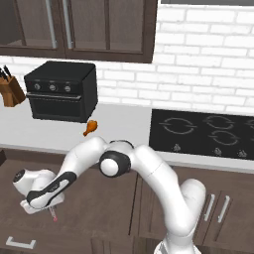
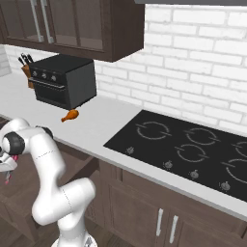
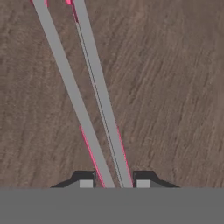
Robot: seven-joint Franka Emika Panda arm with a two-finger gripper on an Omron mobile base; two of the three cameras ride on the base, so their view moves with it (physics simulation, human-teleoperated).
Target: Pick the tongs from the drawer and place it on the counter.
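Pink and grey, the tongs [image 3: 94,113] run straight out between the two fingers [image 3: 86,180] of the gripper [image 3: 114,183], which pinch them tight above the brown drawer [image 3: 175,87] floor. They look thin, stiff, light and slippery, so hold near the middle.

Light grey surface [image 2: 103,126] is seen over dark cabinets. A black toaster oven [image 2: 64,80] is set at the back left, a knife block [image 2: 26,67] beside it, and an orange drumstick [image 2: 70,115] just before it. A black stovetop [image 2: 193,152] is fitted to the right. The pincer [image 2: 6,177] is held low at the left edge, pink tongs [image 2: 7,179] hanging from it.
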